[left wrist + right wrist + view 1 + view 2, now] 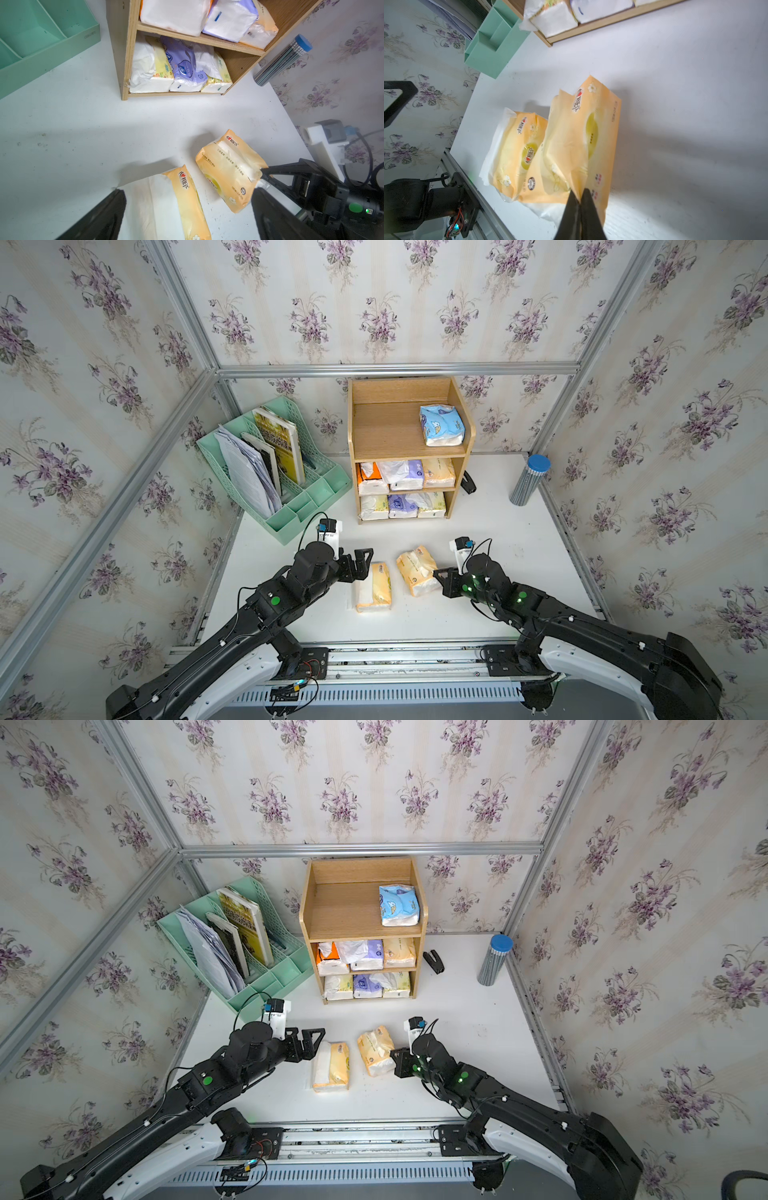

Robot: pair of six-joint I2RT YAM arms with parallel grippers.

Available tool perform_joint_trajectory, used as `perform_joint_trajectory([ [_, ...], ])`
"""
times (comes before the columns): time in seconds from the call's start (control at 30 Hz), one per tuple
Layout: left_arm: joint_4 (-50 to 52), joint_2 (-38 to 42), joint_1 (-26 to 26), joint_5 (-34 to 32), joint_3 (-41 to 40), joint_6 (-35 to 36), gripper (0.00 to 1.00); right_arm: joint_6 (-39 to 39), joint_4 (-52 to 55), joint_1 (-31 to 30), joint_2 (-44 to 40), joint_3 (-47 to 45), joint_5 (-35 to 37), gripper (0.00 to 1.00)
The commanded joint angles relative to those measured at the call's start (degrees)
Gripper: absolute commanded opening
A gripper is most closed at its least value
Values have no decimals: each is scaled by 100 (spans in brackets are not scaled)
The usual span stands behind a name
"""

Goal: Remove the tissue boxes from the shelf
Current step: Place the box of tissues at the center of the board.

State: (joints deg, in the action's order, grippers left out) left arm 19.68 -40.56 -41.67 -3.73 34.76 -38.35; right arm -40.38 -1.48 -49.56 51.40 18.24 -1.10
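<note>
The wooden shelf (361, 435) holds a light blue tissue pack (441, 425) on its top tier, and three packs each on the middle tier (409, 475) and the bottom tier (402, 506). Two peach packs lie on the table in front. My left gripper (362, 566) hangs open over the far end of the left pack (372, 587), which lies between the fingers (99, 218) in the left wrist view. My right gripper (579, 197) is shut on a fold of wrapper at the near end of the right pack (417, 570).
A mint-green file rack (316, 485) with papers and a book stands left of the shelf. A black stapler (468, 482) lies beside the shelf's right side. A striped tube with a blue cap (530, 481) leans by the right wall. A metal rail (395, 651) runs along the front.
</note>
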Motion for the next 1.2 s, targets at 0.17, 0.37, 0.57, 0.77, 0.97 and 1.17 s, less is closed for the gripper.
perform_joint_trajectory([
  [0.17,272,115,-16,-606,85,-81,99,-365,-169,-238,-426,-197,625,49],
  [0.37,456,321,-17,-938,-115,-187,99,30,730,-197,-658,299,1320,62],
  [0.57,355,447,-16,-1179,-347,-235,99,243,543,585,276,610,605,56],
  [0.77,370,332,-17,-1129,-399,-214,99,46,-237,737,1275,582,18,47],
  [0.97,370,215,-14,-1052,-380,-173,99,-859,-981,403,1516,152,-257,45],
  [1.17,300,184,-16,-938,-384,-150,99,-1657,-1508,-300,1509,-57,145,46],
])
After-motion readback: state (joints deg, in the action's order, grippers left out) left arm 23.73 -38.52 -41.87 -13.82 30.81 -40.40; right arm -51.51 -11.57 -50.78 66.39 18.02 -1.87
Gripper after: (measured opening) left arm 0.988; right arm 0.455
